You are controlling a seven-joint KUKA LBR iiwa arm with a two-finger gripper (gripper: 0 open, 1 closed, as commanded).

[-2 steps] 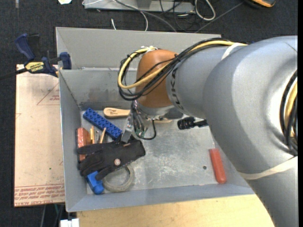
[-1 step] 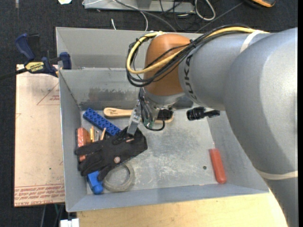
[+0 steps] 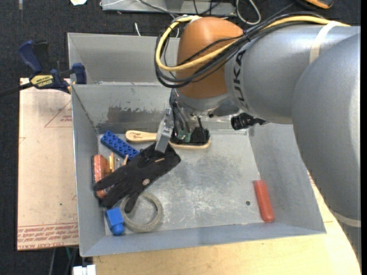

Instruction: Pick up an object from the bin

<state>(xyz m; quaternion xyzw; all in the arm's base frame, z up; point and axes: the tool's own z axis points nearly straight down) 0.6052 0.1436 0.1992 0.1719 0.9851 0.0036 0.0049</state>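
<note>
Pincer [image 3: 164, 136] down in the bin [image 3: 223, 179], a bit left of the middle. Hangs off a big grey arm [image 3: 298, 67] reaching in from the right, with an orange cap [image 3: 203, 50] and yellow and black cables on top. Cannot tell if apart or together: too dark and half hidden under the wrist.

Tip right at the top end of a black glove [image 3: 137, 175]. Cannot tell if touching it or just above it.

Glove flat on the bin floor, on the left side. Lies slanted, with its floppy ends pointing down and to the left. Lower part resting on a pale tape ring [image 3: 146, 213] near the front wall.

Small blue block [image 3: 115, 221] just beside the ring, in the front left corner.

Blue brick [image 3: 118, 144] with bumps on top, just up and left of the glove, near the left wall.

Orange bar [image 3: 101, 168] close by the left wall, with one end tucked under the glove.

Tan wood handle [image 3: 139, 135] flat on the floor, between the brick and the pincer, going on under the wrist.

Red stick [image 3: 263, 200] by itself on the right side, well apart from the glove and the other things.
</note>
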